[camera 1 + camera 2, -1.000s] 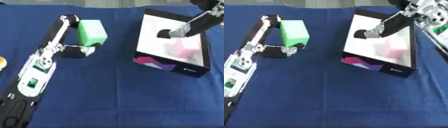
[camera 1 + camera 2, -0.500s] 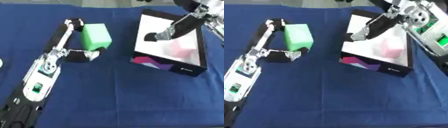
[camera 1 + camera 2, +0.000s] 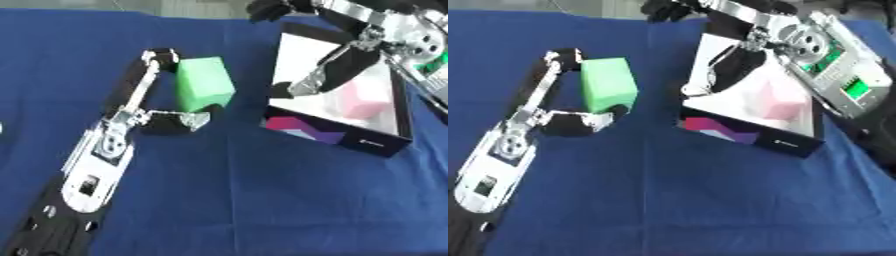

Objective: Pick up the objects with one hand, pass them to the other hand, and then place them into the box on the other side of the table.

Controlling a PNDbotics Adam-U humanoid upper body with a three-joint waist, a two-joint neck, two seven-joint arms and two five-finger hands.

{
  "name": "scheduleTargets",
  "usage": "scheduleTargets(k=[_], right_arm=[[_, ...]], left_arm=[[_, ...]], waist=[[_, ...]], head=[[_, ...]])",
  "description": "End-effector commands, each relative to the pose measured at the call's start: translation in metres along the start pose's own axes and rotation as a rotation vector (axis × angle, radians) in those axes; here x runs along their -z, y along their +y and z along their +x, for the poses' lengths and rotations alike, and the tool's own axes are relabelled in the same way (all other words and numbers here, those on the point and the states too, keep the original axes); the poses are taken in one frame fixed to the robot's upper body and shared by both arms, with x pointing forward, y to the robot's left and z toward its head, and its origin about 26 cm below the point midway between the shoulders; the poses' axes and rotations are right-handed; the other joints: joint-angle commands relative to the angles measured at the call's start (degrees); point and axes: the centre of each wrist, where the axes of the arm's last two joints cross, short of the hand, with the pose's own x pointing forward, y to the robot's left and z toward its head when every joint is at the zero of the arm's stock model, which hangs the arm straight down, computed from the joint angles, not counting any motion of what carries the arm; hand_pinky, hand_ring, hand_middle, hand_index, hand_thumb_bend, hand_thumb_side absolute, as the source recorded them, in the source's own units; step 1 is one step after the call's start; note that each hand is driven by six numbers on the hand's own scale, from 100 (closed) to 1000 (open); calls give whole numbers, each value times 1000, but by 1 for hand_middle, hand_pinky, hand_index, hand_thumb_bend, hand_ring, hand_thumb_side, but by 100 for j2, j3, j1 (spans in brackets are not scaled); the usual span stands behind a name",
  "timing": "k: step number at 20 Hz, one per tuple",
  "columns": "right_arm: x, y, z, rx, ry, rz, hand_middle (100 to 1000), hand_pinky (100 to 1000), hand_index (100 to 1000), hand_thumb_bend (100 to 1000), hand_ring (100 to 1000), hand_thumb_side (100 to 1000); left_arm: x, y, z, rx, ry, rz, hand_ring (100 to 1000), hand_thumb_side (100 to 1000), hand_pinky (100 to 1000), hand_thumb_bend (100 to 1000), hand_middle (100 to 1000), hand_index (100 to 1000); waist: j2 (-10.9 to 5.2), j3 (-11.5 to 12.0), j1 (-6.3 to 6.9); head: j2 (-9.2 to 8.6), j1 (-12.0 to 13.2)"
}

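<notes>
A green block (image 3: 204, 82) is held tilted above the blue table. My left hand (image 3: 131, 117) is shut on it, one finger (image 3: 156, 56) curled over its far left corner and the thumb (image 3: 188, 120) under its near edge. To the right lies a black box (image 3: 337, 137) with a white inside, and a pink object (image 3: 363, 100) rests in it. My right hand (image 3: 737, 62) hovers open over the box's left wall with nothing in it. Its thumb tip (image 3: 289, 89) points toward the block.
A blue cloth (image 3: 262, 200) covers the table, and its far edge runs along the top. My right forearm (image 3: 842, 70), silver with green lights, crosses above the box's right side. My left forearm (image 3: 87, 180) lies along the lower left.
My left hand has carried the green block closer to the box. My right hand has moved from the middle of the box to above its left wall. The camera has shifted a little.
</notes>
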Motion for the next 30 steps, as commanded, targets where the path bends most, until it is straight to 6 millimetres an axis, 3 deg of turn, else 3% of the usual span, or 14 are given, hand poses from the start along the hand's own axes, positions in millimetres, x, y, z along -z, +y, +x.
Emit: scheduleTargets(k=[1, 11, 30], right_arm=[[3, -6, 7, -43, -2, 7, 741, 840, 858, 587, 830, 133], [10, -4, 11, -67, 1, 24, 740, 840, 852, 578, 830, 116], [19, 3, 15, -150, 25, 73, 746, 852, 844, 554, 826, 106]], left_arm=[[5, -2, 4, -2, -32, 20, 589, 281, 733, 100, 529, 528], [8, -7, 9, -16, -72, 32, 590, 281, 733, 100, 528, 527], [14, -24, 21, 7, -121, 6, 591, 251, 723, 100, 526, 523]], waist=[[-24, 29, -89], [33, 134, -108], [73, 235, -117]], head=[[-115, 45], [-224, 197], [-136, -24]])
